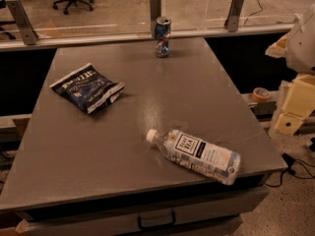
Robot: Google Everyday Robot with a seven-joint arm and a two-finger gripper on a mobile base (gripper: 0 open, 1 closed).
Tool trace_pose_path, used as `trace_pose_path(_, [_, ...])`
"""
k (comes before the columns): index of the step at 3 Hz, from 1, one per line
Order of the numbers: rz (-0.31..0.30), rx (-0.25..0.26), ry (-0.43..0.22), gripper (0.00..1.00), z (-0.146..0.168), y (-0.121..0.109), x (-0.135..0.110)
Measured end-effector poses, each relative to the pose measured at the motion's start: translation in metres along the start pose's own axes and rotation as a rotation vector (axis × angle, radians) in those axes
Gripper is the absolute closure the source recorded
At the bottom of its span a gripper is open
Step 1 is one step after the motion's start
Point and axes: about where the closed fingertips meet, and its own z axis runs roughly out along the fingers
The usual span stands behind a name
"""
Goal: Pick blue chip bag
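The blue chip bag [87, 88] is a dark navy crinkled bag with white lettering. It lies flat on the left side of the grey table [147, 146]. My gripper [294, 109] shows as pale cream parts at the right edge of the view, beyond the table's right side and far from the bag. It holds nothing that I can see.
A clear plastic bottle [197, 155] with a white label lies on its side near the table's front right corner. A dented blue can [162, 36] stands at the far edge. A glass barrier with metal posts [155, 6] runs behind the table. A tape roll [260, 93] sits on a ledge at the right.
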Motion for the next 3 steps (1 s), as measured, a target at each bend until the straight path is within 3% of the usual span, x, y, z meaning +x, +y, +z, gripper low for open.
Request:
trace_pose_path(2, [-0.022, -0.018, -0.03, 0.0, 0.01, -0.007, -0.011])
trace_pose_path(3, [-0.081, -0.057, -0.112, 0.0, 0.041, -0.022, -0.052])
